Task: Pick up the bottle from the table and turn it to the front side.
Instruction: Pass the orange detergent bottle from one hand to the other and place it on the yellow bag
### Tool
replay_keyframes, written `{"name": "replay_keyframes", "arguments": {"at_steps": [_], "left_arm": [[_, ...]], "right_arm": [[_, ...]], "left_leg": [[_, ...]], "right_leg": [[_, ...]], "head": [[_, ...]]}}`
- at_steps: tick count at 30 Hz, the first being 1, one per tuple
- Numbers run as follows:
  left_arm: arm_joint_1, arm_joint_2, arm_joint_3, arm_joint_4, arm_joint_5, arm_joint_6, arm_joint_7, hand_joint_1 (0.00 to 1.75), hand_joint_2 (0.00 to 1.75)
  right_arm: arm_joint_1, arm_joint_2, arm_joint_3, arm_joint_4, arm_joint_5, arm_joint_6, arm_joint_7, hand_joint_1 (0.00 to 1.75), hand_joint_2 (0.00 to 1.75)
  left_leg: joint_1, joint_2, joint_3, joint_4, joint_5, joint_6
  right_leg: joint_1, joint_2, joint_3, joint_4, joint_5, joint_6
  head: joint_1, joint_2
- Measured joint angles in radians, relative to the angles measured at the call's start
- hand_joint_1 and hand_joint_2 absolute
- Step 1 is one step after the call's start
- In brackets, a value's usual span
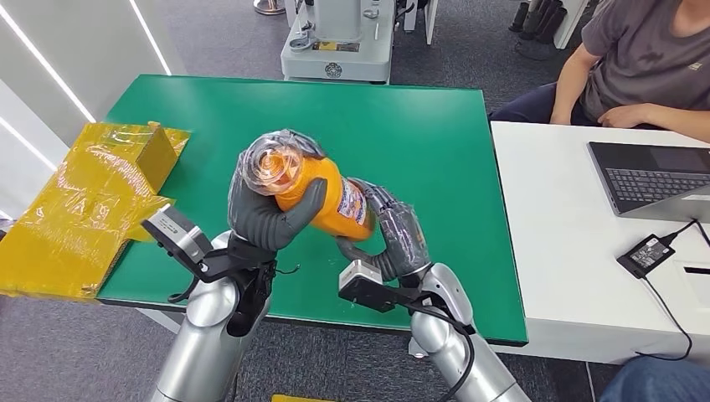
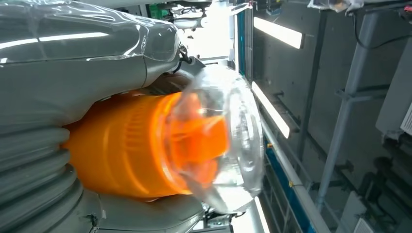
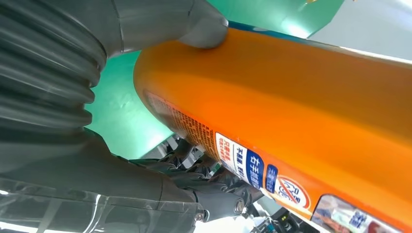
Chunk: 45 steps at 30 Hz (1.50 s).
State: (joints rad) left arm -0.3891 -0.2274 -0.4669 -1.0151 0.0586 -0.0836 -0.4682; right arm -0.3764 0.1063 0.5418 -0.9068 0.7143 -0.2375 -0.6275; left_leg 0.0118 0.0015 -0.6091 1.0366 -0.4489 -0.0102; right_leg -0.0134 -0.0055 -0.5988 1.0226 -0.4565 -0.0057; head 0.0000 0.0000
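Orange bottle (image 1: 322, 197) hangs above the green tabletop (image 1: 435, 134); we clamp both left robot hand (image 1: 268, 205) and right robot hand (image 1: 393, 234) around it for turning

Left hand (image 1: 266, 205) gripping bottle (image 1: 322, 194) top end; right hand (image 1: 393, 239) clasping base, arms raised.

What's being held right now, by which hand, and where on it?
The orange bottle is held above the green table by both hands: the left hand wraps its upper end below the clear cap, and the right hand grips its lower end.
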Motion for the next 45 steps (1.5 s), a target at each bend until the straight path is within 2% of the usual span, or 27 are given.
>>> {"name": "replay_keyframes", "arguments": {"at_steps": [7,8,9,12,13,23,32,37,42,45], "left_arm": [[0.000,0.000,0.005,0.000,-0.005,-0.003,-0.005,1.75,1.75],[0.000,-0.001,0.006,0.000,-0.006,-0.003,-0.005,1.75,1.75],[0.000,-0.001,0.006,0.000,-0.006,-0.004,-0.005,1.75,1.75],[0.000,-0.002,0.008,0.000,-0.007,-0.004,-0.005,1.75,1.75],[0.000,-0.002,0.008,0.000,-0.007,-0.004,-0.005,1.75,1.75],[0.004,-0.005,0.008,0.004,-0.006,0.000,-0.006,1.75,1.75],[0.010,-0.007,0.008,0.004,-0.017,0.018,-0.007,1.75,1.75],[0.021,-0.009,0.009,0.003,-0.026,0.045,-0.004,1.75,1.75],[0.037,-0.009,0.009,-0.007,-0.038,0.069,-0.003,1.75,1.75],[0.046,-0.009,0.009,-0.015,-0.044,0.081,-0.003,1.75,1.75]], "right_arm": [[0.003,-0.001,-0.013,0.009,0.000,0.000,-0.017,1.73,1.75],[0.003,-0.001,-0.014,0.010,0.000,0.000,-0.018,1.70,1.75],[0.003,-0.001,-0.014,0.011,0.000,0.000,-0.019,1.58,1.75],[0.004,-0.001,-0.016,0.013,0.000,0.000,-0.019,0.33,1.75],[0.004,-0.001,-0.016,0.013,-0.001,0.000,-0.020,0.02,1.75],[0.018,0.005,-0.013,-0.017,-0.036,-0.027,-0.035,0.00,1.75],[0.079,0.025,-0.038,-0.129,-0.161,-0.126,-0.033,0.00,1.75],[0.122,0.025,-0.041,-0.238,-0.330,-0.215,-0.068,0.00,1.75],[0.160,0.013,0.001,-0.454,-0.578,-0.388,-0.074,0.00,1.75],[0.178,0.004,0.018,-0.568,-0.645,-0.434,-0.075,0.00,1.75]], "left_leg": [[0.000,0.000,0.000,0.000,0.000,0.000],[0.000,0.000,0.000,0.000,0.000,0.000],[0.000,0.000,0.000,0.000,0.000,0.000],[0.000,0.000,0.000,0.000,0.000,0.000],[0.000,0.000,0.000,0.000,0.000,0.000],[0.000,0.000,0.000,0.000,0.000,0.000],[0.000,0.000,0.000,0.000,0.000,0.000],[0.000,0.000,0.000,0.000,0.000,0.000],[0.000,0.000,0.000,0.000,0.000,0.000],[0.000,0.000,0.000,0.000,0.000,0.000]], "right_leg": [[0.000,0.000,0.000,0.000,0.000,0.000],[0.000,0.000,0.000,0.000,0.000,0.000],[0.000,0.000,0.000,0.000,0.000,0.000],[0.000,0.000,0.000,0.000,0.000,0.000],[0.000,0.000,0.000,0.000,0.000,0.000],[0.000,0.000,0.000,0.000,0.000,0.000],[0.000,0.000,0.000,0.000,0.000,0.000],[0.000,0.000,0.000,0.000,0.000,0.000],[0.000,0.000,-0.001,0.000,0.000,0.000],[0.000,0.000,-0.001,0.000,0.000,0.000]], "head": [[0.000,0.000],[0.000,0.000],[0.000,0.000],[0.000,0.000],[0.000,0.000],[0.000,0.000],[0.000,0.000],[0.000,0.000],[0.000,0.000],[0.000,0.000]]}}
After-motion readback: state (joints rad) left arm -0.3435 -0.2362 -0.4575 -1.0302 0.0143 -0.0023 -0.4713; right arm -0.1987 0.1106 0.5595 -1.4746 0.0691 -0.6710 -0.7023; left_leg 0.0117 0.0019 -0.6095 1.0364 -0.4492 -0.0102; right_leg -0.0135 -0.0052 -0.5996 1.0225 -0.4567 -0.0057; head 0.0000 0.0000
